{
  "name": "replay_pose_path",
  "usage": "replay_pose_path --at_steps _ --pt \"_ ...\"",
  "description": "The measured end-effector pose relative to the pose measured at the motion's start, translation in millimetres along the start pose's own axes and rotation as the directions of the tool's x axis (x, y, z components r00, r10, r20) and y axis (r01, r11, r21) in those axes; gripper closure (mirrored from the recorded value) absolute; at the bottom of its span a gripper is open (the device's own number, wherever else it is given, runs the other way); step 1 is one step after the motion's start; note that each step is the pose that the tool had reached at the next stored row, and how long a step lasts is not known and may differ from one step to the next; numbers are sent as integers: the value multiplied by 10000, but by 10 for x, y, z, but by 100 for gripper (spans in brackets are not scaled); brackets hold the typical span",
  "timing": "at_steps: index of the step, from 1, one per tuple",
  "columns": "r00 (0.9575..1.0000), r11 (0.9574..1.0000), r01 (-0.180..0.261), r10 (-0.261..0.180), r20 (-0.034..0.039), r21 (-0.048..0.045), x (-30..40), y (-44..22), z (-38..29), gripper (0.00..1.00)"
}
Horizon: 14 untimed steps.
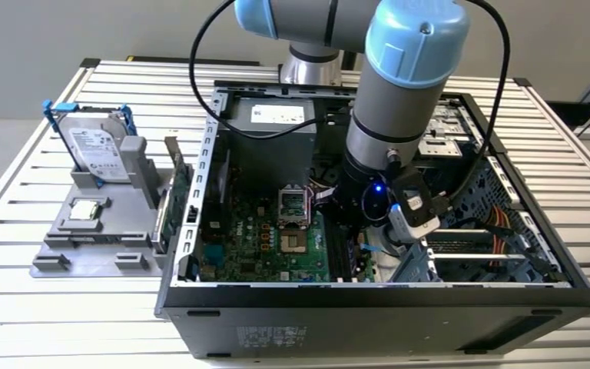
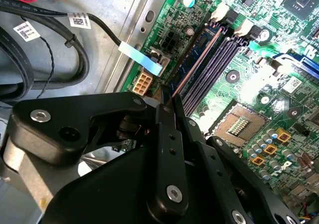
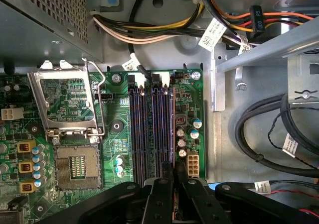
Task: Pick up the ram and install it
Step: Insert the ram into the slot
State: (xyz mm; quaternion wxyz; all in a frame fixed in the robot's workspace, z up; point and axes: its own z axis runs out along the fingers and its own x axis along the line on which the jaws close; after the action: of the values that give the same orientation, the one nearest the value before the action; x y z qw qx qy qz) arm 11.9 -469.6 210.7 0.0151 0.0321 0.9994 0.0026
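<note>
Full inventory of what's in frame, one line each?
Open black computer case: 1, black, on the slatted metal table.
Green motherboard: 1, inside the case.
Thin dark ram stick: 1, edge-on over the outermost memory slot, in the end effector.
Silver hard drive in blue frame: 1, upright on the grey fixture, the exterior view's left.
Black end effector: 1, closed on the ram.
Grey-blue arm: 1, reaching into the case.

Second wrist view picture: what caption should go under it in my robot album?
The gripper holds the ram edge-on in a memory slot on the green motherboard.
</note>
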Motion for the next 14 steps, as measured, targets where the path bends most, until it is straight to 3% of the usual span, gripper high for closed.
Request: replay_pose_path --at_steps 3,9,14 --pt "10000 10000 -2 2 -5 -9 1 -2 -3 100" --pt "10000 9999 -4 3 -19 -133 -2 -13 -71 100" --pt "10000 9995 52 -53 -30 -306 -4 -38 -77 100"
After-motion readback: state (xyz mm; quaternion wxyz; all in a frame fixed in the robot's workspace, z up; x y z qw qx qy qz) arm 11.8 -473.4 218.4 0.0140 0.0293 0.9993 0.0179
